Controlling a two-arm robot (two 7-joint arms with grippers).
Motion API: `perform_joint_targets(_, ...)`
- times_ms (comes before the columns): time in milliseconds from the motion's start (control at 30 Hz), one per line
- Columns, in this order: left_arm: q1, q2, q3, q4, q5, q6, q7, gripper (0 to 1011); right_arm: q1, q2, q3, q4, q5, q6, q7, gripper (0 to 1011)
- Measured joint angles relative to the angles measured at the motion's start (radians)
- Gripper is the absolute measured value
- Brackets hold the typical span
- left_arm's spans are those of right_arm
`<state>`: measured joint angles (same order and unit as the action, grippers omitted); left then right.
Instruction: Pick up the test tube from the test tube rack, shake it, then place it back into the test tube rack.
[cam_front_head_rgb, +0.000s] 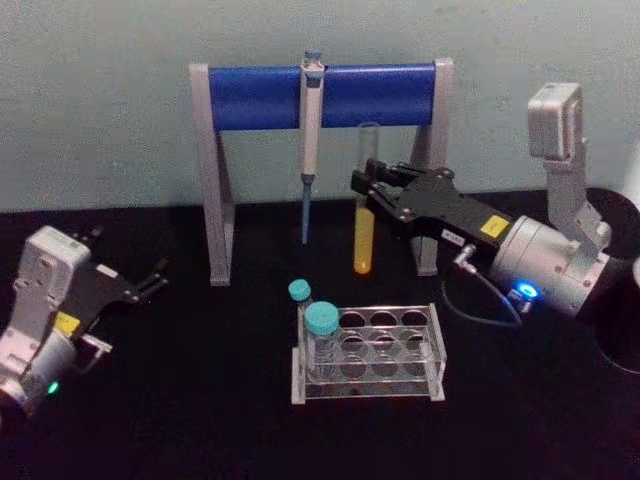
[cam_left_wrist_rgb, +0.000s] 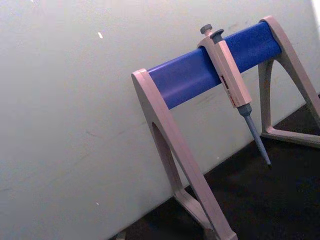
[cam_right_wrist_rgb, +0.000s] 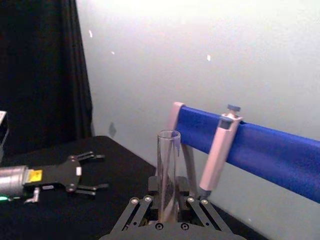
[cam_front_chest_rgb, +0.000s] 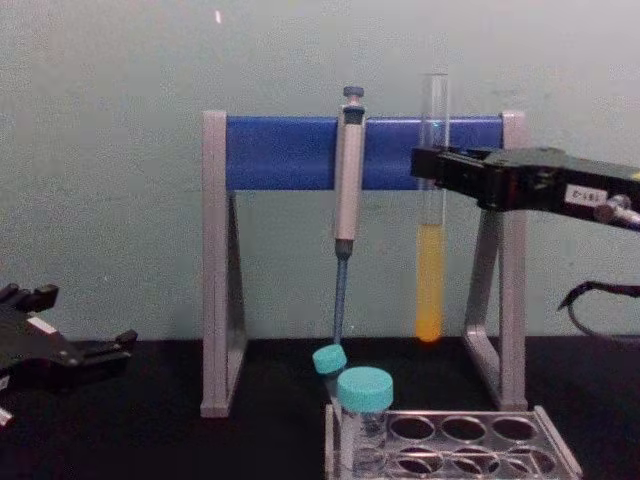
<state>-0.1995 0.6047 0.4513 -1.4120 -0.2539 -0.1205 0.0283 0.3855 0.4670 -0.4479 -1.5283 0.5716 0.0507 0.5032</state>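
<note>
Lower left in the head view, my left hand (cam_front_head_rgb: 157, 279) rests low over the counter (cam_front_head_rgb: 200, 410), fingers spread and empty. Bottom centre, the test tube rack (cam_front_head_rgb: 437, 348) holds teal-capped vials (cam_front_head_rgb: 322, 320). Right of centre, my right hand (cam_front_head_rgb: 368, 186) is clenched on the test tube (cam_front_head_rgb: 364, 242), upright and clear above the rack. I judge the pick-up done, with shaking and the return left.
</note>
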Motion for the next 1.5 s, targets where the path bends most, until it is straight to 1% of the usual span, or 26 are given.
perform_joint_targets(333, 0.000, 0.000, 0.000, 0.000, 0.000, 0.000, 0.000, 1001, -0.022, 0.016, 0.024, -0.011, -0.001, 0.004, -0.017, 221)
perform_joint_targets(867, 0.000, 0.000, 0.000, 0.000, 0.000, 0.000, 0.000, 1001, -0.036, 0.022, 0.034, -0.026, -0.003, 0.005, -0.012, 221)
perform_joint_targets(1000, 0.000, 0.000, 0.000, 0.000, 0.000, 0.000, 0.000, 1001, -0.051, 0.032, 0.035, -0.045, 0.006, -0.003, 0.006, 222)
perform_joint_targets(1167, 0.000, 0.000, 0.000, 0.000, 0.000, 0.000, 0.000, 1002, -0.090, 0.056, 0.034, -0.085, 0.031, -0.021, 0.045, 221)
perform_joint_targets(1367, 0.000, 0.000, 0.000, 0.000, 0.000, 0.000, 0.000, 1001, -0.149, 0.084, 0.029, -0.115, 0.057, -0.067, 0.085, 222)
perform_joint_targets(1400, 0.000, 0.000, 0.000, 0.000, 0.000, 0.000, 0.000, 1001, -0.149, 0.084, 0.029, -0.115, 0.057, -0.067, 0.085, 221)
perform_joint_targets(1500, 0.000, 0.000, 0.000, 0.000, 0.000, 0.000, 0.000, 1001, -0.170, 0.089, 0.026, -0.116, 0.064, -0.100, 0.103, 222)
